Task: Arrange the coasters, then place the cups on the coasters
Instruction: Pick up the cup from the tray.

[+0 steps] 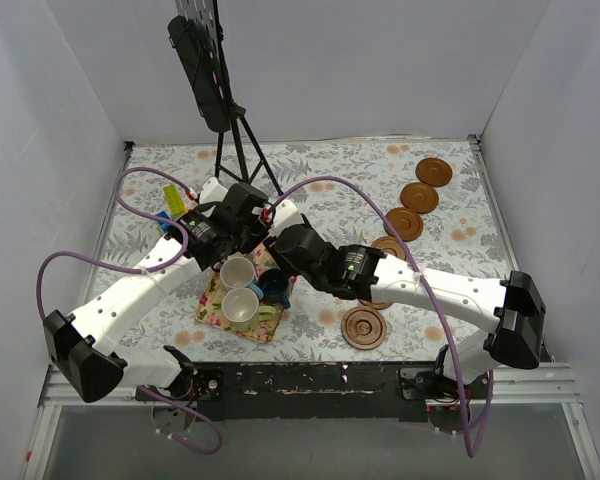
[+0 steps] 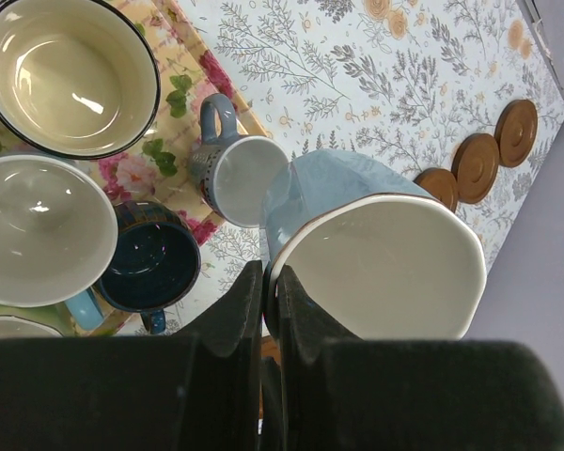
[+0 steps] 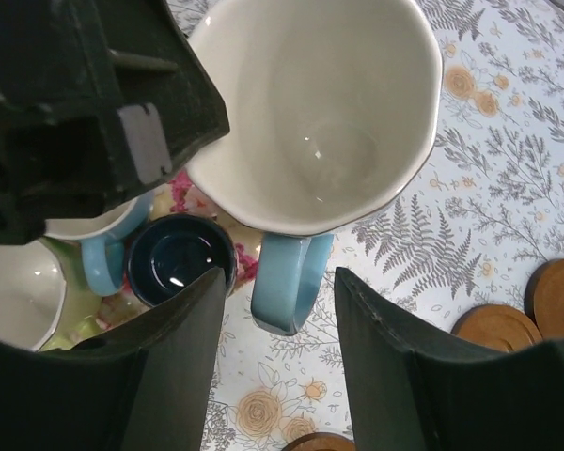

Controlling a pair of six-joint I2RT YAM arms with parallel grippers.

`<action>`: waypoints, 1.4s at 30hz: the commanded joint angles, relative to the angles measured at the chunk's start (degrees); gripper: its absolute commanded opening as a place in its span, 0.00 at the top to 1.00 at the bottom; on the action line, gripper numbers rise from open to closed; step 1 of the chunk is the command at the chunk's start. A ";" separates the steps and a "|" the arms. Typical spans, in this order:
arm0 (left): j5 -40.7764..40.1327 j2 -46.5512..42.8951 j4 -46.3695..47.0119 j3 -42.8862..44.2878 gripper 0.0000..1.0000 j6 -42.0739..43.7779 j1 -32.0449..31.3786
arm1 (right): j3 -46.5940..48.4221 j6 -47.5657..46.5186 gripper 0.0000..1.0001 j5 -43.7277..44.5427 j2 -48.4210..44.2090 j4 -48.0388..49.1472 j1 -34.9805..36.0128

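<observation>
My left gripper (image 2: 271, 282) is shut on the rim of a light blue cup (image 2: 376, 268) and holds it above the table. The right gripper (image 3: 282, 282) is open, its fingers on either side of that cup's blue handle (image 3: 291, 272) without touching it. In the top view both grippers, left (image 1: 258, 222) and right (image 1: 282, 250), meet over the floral mat's far edge, hiding the held cup. Coasters (image 1: 433, 171) (image 1: 419, 196) (image 1: 404, 223) run in a row at the far right. Another coaster (image 1: 364, 328) lies near the front.
A floral cloth mat (image 1: 212, 312) carries a cream cup (image 1: 236, 272), a yellow-green cup (image 1: 242, 307) and a dark navy cup (image 1: 274, 285). A grey-blue cup (image 2: 240, 178) lies on its side. A black tripod (image 1: 242, 140) stands at the back, with toy blocks (image 1: 168, 205) at the left.
</observation>
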 commanded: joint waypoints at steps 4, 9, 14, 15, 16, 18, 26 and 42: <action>-1.06 -2.85 5.58 0.89 1.00 -3.00 -0.34 | -2.86 2.10 0.49 7.07 0.31 6.95 0.31; -0.10 -3.12 5.84 0.27 1.00 -2.82 -0.43 | -3.83 0.17 0.55 9.35 1.27 10.20 0.31; 0.87 -2.94 5.58 -0.08 1.00 -2.20 -0.43 | -3.75 -1.76 0.57 10.41 2.94 11.96 0.31; 1.13 -3.12 5.58 -0.34 1.00 -2.29 -0.43 | -3.57 -2.03 0.58 10.32 3.21 12.23 0.31; 1.31 -3.29 5.58 -0.69 1.00 -2.55 -0.43 | -3.40 -2.12 0.61 10.32 3.65 12.23 0.31; 1.49 -3.73 6.19 -1.13 1.00 -2.64 -0.43 | -2.96 -2.12 0.65 10.41 4.44 11.79 0.31; 2.45 -4.26 8.03 -2.01 1.00 -0.72 -0.43 | -3.22 -0.63 0.99 12.26 5.06 9.86 0.22; 4.65 -5.84 14.54 -3.59 0.60 4.47 -0.52 | -10.16 0.34 0.99 12.08 -1.80 15.57 -0.04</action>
